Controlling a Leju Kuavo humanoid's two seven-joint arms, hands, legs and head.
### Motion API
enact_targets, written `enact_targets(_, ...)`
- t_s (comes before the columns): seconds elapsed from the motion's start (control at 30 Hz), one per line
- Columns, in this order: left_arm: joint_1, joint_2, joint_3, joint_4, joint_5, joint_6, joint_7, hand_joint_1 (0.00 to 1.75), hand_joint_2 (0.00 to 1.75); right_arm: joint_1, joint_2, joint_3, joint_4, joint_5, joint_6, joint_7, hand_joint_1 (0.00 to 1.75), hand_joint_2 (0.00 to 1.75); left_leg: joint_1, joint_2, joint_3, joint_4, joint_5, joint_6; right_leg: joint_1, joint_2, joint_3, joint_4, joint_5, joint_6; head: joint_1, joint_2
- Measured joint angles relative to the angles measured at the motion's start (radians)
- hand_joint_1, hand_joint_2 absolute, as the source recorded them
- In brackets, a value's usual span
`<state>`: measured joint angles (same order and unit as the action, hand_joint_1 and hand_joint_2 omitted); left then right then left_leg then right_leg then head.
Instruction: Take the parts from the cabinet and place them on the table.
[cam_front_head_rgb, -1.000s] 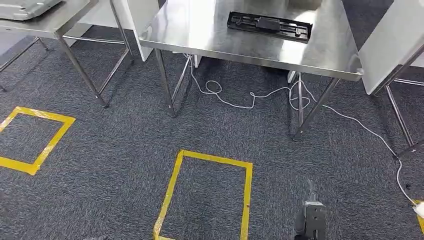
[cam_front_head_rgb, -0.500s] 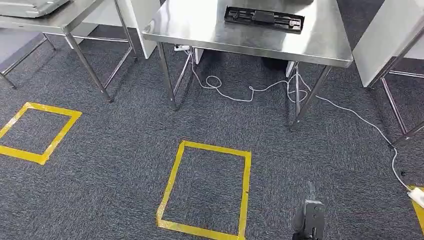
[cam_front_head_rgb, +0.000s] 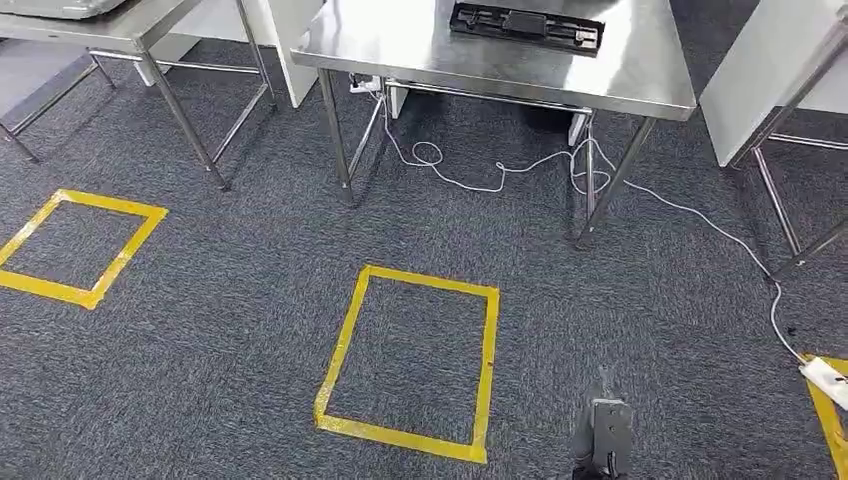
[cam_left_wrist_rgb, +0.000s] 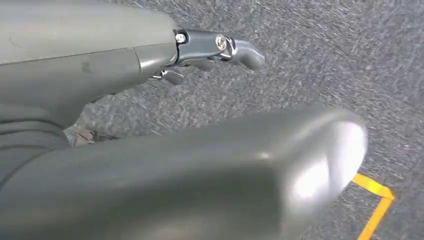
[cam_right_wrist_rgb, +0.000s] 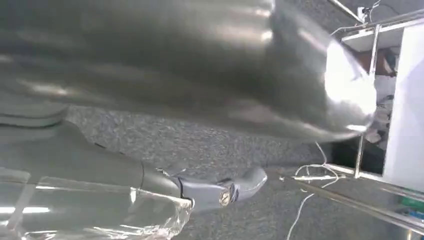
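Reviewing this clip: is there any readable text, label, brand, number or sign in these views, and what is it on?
No readable text in any view.
Black part on the steel table: moulded shapes, no legible marking.
Yellow tape squares on the carpet: plain outlines, no characters.
White power strip at the end of the cord: too small to read anything.
Right hand and left hand: bare grey covers and screws, no print.

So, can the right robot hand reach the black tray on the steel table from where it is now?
Probably not yet. The black tray lies toward the far side of the steel table, while the right robot hand hangs low over the carpet, with open floor and a yellow tape square between them. The robot likely must walk closer first.
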<state>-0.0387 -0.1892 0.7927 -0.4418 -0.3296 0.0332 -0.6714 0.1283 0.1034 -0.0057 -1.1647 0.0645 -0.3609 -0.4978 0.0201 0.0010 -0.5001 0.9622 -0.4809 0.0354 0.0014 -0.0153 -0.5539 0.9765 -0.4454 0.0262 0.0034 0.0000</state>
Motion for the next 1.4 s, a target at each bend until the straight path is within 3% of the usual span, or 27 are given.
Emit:
enact_targets(0.07, 0.003, -0.002, 0.001, -0.003, -0.018, -0.001, 0.001, 0.00, 0.00, 0.010, -0.001, -0.003, -0.002, -0.015, -0.003, -0.002, 0.00, 0.00, -0.004, 0.003, -0.015, -0.002, 0.013, 0.016, -0.005, 0.006, -0.042, 0.083, -0.060, -0.008, 0.004, 0.000)
enact_targets(0.13, 0.003, -0.002, 0.002, -0.004, -0.031, -0.001, 0.003, 0.00, 0.00, 0.023, -0.001, -0.008, -0.002, -0.035, -0.007, -0.005, 0.00, 0.00, -0.007, 0.005, -0.031, -0.001, 0.025, 0.017, -0.009, 0.009, -0.111, 0.251, -0.138, -0.015, 0.004, 0.000)
enact_targets(0.17, 0.002, -0.002, 0.002, -0.005, -0.039, 0.001, -0.001, 0.00, 0.00, 0.029, -0.001, -0.010, -0.001, -0.040, -0.013, -0.009, 0.00, 0.00, -0.008, 0.005, -0.039, -0.001, 0.031, 0.016, -0.012, 0.009, -0.132, 0.313, -0.159, -0.010, 0.006, 0.000)
enact_targets(0.2, 0.001, -0.001, 0.002, -0.006, -0.043, 0.006, -0.006, 0.00, 0.00, 0.033, -0.001, -0.013, -0.001, -0.042, -0.020, -0.016, 0.00, 0.00, -0.008, 0.006, -0.046, -0.001, 0.037, 0.014, -0.014, 0.009, -0.128, 0.321, -0.158, -0.002, 0.005, 0.000)
enact_targets(0.23, -0.002, 0.000, 0.001, -0.006, -0.044, 0.010, -0.009, 0.00, 0.00, 0.033, -0.001, -0.015, -0.001, -0.052, -0.020, -0.022, 0.00, 0.00, -0.008, 0.007, -0.052, 0.000, 0.043, 0.012, -0.015, 0.009, -0.095, 0.276, -0.141, 0.009, 0.006, 0.000)
enact_targets(0.3, -0.011, 0.000, 0.001, -0.006, -0.037, 0.010, -0.014, 0.00, 0.00, 0.027, -0.002, -0.019, -0.001, -0.077, -0.012, -0.036, 0.00, 0.00, -0.007, 0.007, -0.058, 0.001, 0.051, 0.003, -0.023, 0.009, 0.024, 0.083, -0.082, 0.029, 0.006, 0.000)
enact_targets(0.33, -0.017, 0.000, 0.001, -0.007, -0.035, 0.010, -0.015, 0.00, 0.00, 0.021, -0.002, -0.021, 0.000, -0.091, -0.009, -0.040, 0.00, 0.00, -0.008, 0.003, -0.059, 0.004, 0.055, -0.004, -0.028, 0.020, 0.079, -0.004, -0.066, 0.032, 0.008, 0.000)
enact_targets(0.4, -0.028, 0.000, 0.000, -0.008, -0.023, 0.011, -0.015, 0.00, 0.00, 0.004, 0.001, -0.024, 0.006, -0.116, 0.005, -0.047, 0.00, 0.00, -0.017, 0.003, -0.068, 0.007, 0.059, -0.017, -0.022, 0.023, 0.074, -0.019, -0.059, 0.007, 0.004, 0.000)
enact_targets(0.47, -0.031, 0.000, 0.000, -0.008, -0.016, 0.013, -0.016, 0.00, 0.00, -0.009, 0.002, -0.027, 0.018, -0.128, 0.011, -0.046, 0.00, 0.00, -0.009, 0.001, -0.070, 0.005, 0.068, -0.030, -0.014, 0.020, 0.064, -0.013, -0.054, -0.005, 0.006, 0.000)
enact_targets(0.5, -0.030, 0.000, 0.000, -0.008, -0.011, 0.017, -0.016, 0.00, 0.00, -0.021, 0.003, -0.029, 0.028, -0.132, 0.015, -0.046, 0.00, 0.00, -0.007, 0.000, -0.074, 0.008, 0.071, -0.035, -0.024, 0.016, 0.062, -0.017, -0.046, -0.017, 0.006, 0.000)
enact_targets(0.53, -0.029, 0.002, 0.000, -0.008, -0.005, 0.020, -0.017, 0.00, 0.00, -0.032, 0.004, -0.029, 0.038, -0.135, 0.020, -0.046, 0.00, 0.00, -0.002, -0.002, -0.084, 0.027, 0.051, -0.038, -0.028, 0.011, 0.070, -0.018, -0.041, -0.024, 0.005, 0.000)
enact_targets(0.57, -0.029, 0.002, 0.000, -0.008, -0.003, 0.021, -0.018, 0.00, 0.00, -0.040, 0.005, -0.030, 0.046, -0.137, 0.022, -0.047, 0.00, 0.00, -0.002, -0.002, -0.105, 0.076, 0.005, -0.042, -0.027, 0.009, 0.063, -0.018, -0.035, -0.035, 0.000, 0.000)
enact_targets(0.63, -0.029, 0.002, 0.000, -0.008, 0.000, 0.021, -0.019, 0.00, 0.00, -0.048, 0.006, -0.031, 0.063, -0.138, 0.023, -0.048, 0.00, 0.00, -0.001, -0.003, -0.175, 0.244, -0.089, -0.051, -0.021, -0.004, 0.053, -0.016, -0.029, -0.043, -0.002, 0.000)
enact_targets(0.7, -0.025, 0.003, 0.000, -0.007, 0.007, 0.022, -0.019, 0.00, 0.00, -0.056, 0.006, -0.032, 0.084, -0.144, 0.028, -0.049, 0.00, 0.00, 0.000, -0.003, -0.211, 0.337, -0.113, -0.053, -0.015, -0.017, 0.045, -0.014, -0.028, -0.043, -0.002, 0.000)
enact_targets(0.73, -0.022, 0.004, 0.001, -0.006, 0.014, 0.022, -0.019, 0.00, 0.00, -0.061, 0.006, -0.033, 0.096, -0.148, 0.032, -0.052, 0.00, 0.00, -0.001, -0.003, -0.194, 0.314, -0.093, -0.049, -0.013, -0.022, 0.044, -0.012, -0.028, -0.043, -0.002, 0.000)
enact_targets(0.8, -0.020, 0.009, 0.002, -0.005, 0.019, 0.022, -0.018, 0.00, 0.00, -0.076, 0.006, -0.038, 0.117, -0.154, 0.040, -0.058, 0.00, 0.00, -0.002, 0.008, -0.099, 0.151, -0.015, -0.036, -0.008, -0.033, 0.045, -0.010, -0.029, -0.043, -0.002, 0.000)
enact_targets(0.83, -0.021, 0.011, 0.002, -0.004, 0.019, 0.021, -0.018, 0.00, 0.00, -0.082, 0.006, -0.039, 0.124, -0.155, 0.040, -0.060, 0.00, 0.00, -0.006, 0.029, -0.049, 0.064, 0.015, -0.024, -0.006, -0.037, 0.047, -0.010, -0.029, -0.043, -0.002, 0.000)
enact_targets(0.87, -0.026, 0.015, 0.002, -0.004, 0.019, 0.021, -0.018, 0.00, 0.00, -0.087, 0.006, -0.040, 0.129, -0.156, 0.040, -0.061, 0.00, 0.00, -0.016, 0.055, -0.030, 0.023, 0.005, -0.015, 0.004, -0.044, 0.045, -0.007, -0.029, -0.041, -0.001, 0.000)
enact_targets(1.0, -0.027, 0.018, 0.003, 0.001, 0.018, 0.022, -0.012, 0.00, 0.00, -0.101, 0.009, -0.048, 0.145, -0.157, 0.040, -0.063, 0.00, 0.00, -0.023, 0.026, -0.044, 0.014, 0.021, 0.006, 0.005, -0.072, 0.041, -0.010, -0.023, -0.023, -0.002, 0.000)
enact_targets(1.03, -0.029, 0.019, 0.003, 0.004, 0.017, 0.023, -0.010, 0.00, 0.00, -0.105, 0.008, -0.052, 0.146, -0.158, 0.040, -0.064, 0.00, 0.00, -0.009, 0.023, -0.038, 0.000, 0.036, 0.012, 0.007, -0.060, 0.030, 0.003, -0.035, -0.017, -0.001, 0.000)
enact_targets(1.07, -0.032, 0.019, 0.002, 0.006, 0.015, 0.024, -0.010, 0.00, 0.00, -0.105, 0.007, -0.056, 0.147, -0.159, 0.040, -0.064, 0.00, 0.00, -0.011, 0.017, -0.041, -0.002, 0.038, 0.015, 0.003, -0.032, 0.018, 0.028, -0.054, -0.018, 0.001, 0.000)
enact_targets(1.13, -0.045, 0.018, 0.002, 0.013, 0.014, 0.029, -0.008, 0.00, 0.00, -0.101, 0.005, -0.067, 0.153, -0.160, 0.040, -0.065, 0.00, 0.00, -0.010, -0.002, -0.054, -0.002, 0.048, 0.025, -0.006, 0.003, -0.061, 0.202, -0.140, -0.030, 0.005, 0.000)
enact_targets(1.2, -0.050, 0.017, 0.001, 0.020, 0.014, 0.032, -0.008, 0.00, 0.00, -0.094, 0.005, -0.076, 0.158, -0.157, 0.039, -0.064, 0.00, 0.00, -0.010, -0.020, -0.063, -0.001, 0.054, 0.023, -0.012, 0.009, -0.123, 0.335, -0.180, -0.022, 0.009, 0.000)
enact_targets(1.27, -0.052, 0.017, -0.001, 0.029, 0.014, 0.038, -0.008, 0.00, 0.00, -0.094, 0.004, -0.082, 0.161, -0.150, 0.039, -0.060, 0.00, 0.00, -0.009, -0.035, -0.065, 0.000, 0.057, 0.018, -0.019, 0.009, -0.093, 0.283, -0.145, 0.002, 0.009, 0.000)
enact_targets(1.33, -0.061, 0.016, -0.005, 0.035, 0.014, 0.042, -0.008, 0.00, 0.00, -0.097, 0.001, -0.086, 0.164, -0.143, 0.034, -0.056, 0.00, 0.00, -0.008, -0.053, -0.066, 0.003, 0.061, 0.009, -0.033, 0.026, 0.003, 0.096, -0.074, 0.029, 0.009, 0.000)
enact_targets(1.37, -0.067, 0.016, -0.006, 0.036, 0.015, 0.042, -0.008, 0.00, 0.00, -0.098, -0.001, -0.088, 0.168, -0.142, 0.033, -0.055, 0.00, 0.00, -0.011, -0.061, -0.072, 0.008, 0.062, 0.002, -0.041, 0.064, 0.034, 0.035, -0.061, 0.032, 0.011, 0.000)
enact_targets(1.4, -0.074, 0.017, -0.006, 0.037, 0.017, 0.043, -0.007, 0.00, 0.00, -0.099, 0.000, -0.089, 0.171, -0.142, 0.032, -0.055, 0.00, 0.00, -0.017, -0.069, -0.082, 0.026, 0.056, -0.007, -0.040, 0.074, 0.039, 0.005, -0.051, 0.023, 0.008, 0.000)
